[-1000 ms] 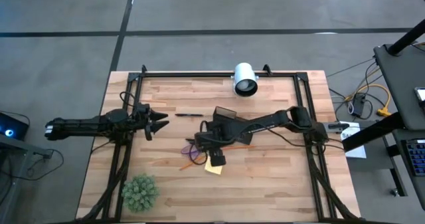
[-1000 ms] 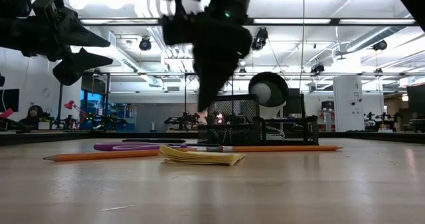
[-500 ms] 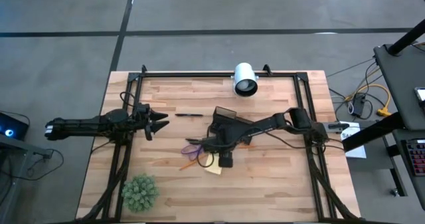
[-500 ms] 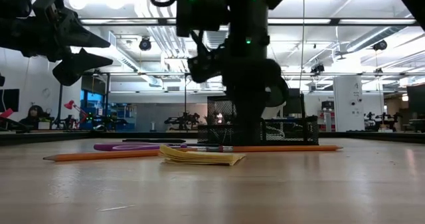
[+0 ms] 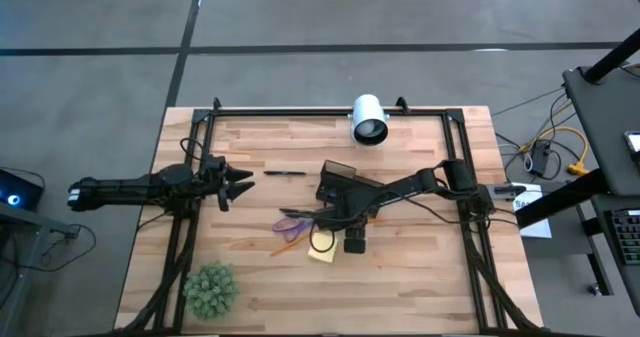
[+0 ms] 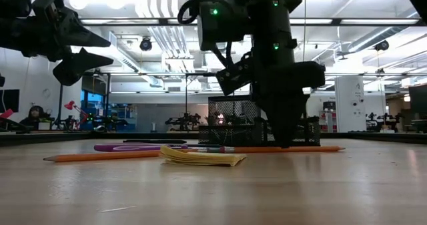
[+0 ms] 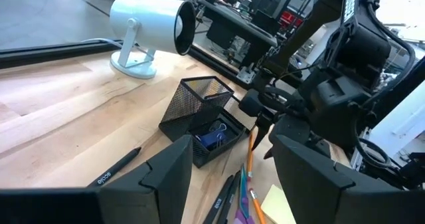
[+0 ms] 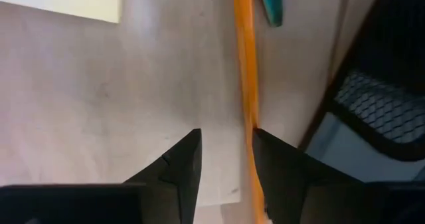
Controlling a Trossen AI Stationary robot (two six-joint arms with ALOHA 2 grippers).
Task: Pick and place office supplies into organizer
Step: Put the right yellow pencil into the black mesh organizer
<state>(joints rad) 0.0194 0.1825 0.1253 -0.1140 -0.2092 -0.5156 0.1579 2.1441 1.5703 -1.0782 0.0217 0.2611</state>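
Right gripper (image 8: 226, 161) low over the orange pencil (image 8: 247, 84)
Fingers slightly parted, holding nothing; organizer (image 5: 338, 177) crowds at 12 o'clock, sticky-note pad (image 5: 322, 252) at 7.

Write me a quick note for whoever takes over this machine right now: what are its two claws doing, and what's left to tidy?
Right gripper: empty, fingers slightly apart, low over the table beside the orange pencil, close to the organizer.
Left gripper: open, waiting at the table's left side.
Scissors, sticky-note pad and pencil lie loose in front of the organizer; black pen lies to its left.
Done: blue clips sit in the organizer.
Left: everything else.
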